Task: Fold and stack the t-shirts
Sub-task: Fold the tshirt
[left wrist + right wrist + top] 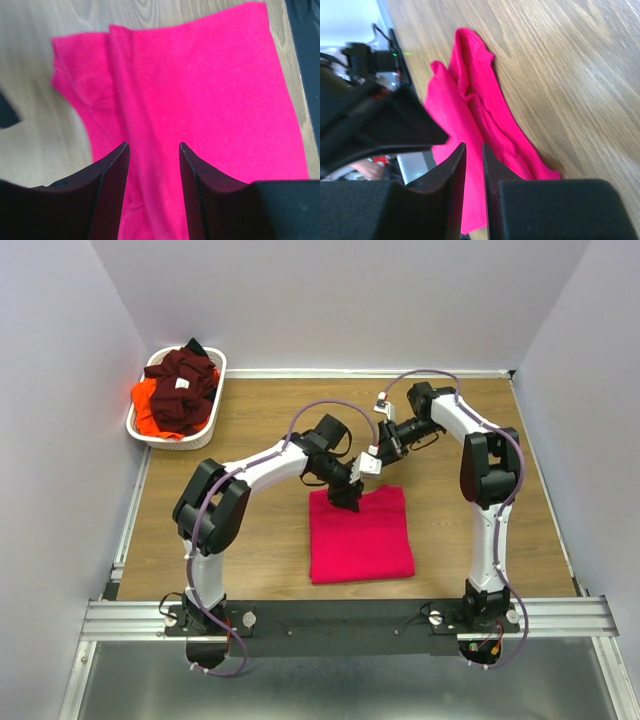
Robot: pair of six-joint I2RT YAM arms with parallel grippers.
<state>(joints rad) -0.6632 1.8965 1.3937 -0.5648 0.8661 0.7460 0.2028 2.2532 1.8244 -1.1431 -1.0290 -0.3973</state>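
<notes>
Wooden table (270, 410): pink t-shirt (362, 535), white basket (180, 441).

I can read no writing, number or brand in any of my views. The only label I see is a small white tag (182, 383) on the dark maroon t-shirt (195, 400), which lies in the white basket (175, 441) at the far left. From the top camera the tag is too small for me to tell whether anything is printed on it.
</notes>
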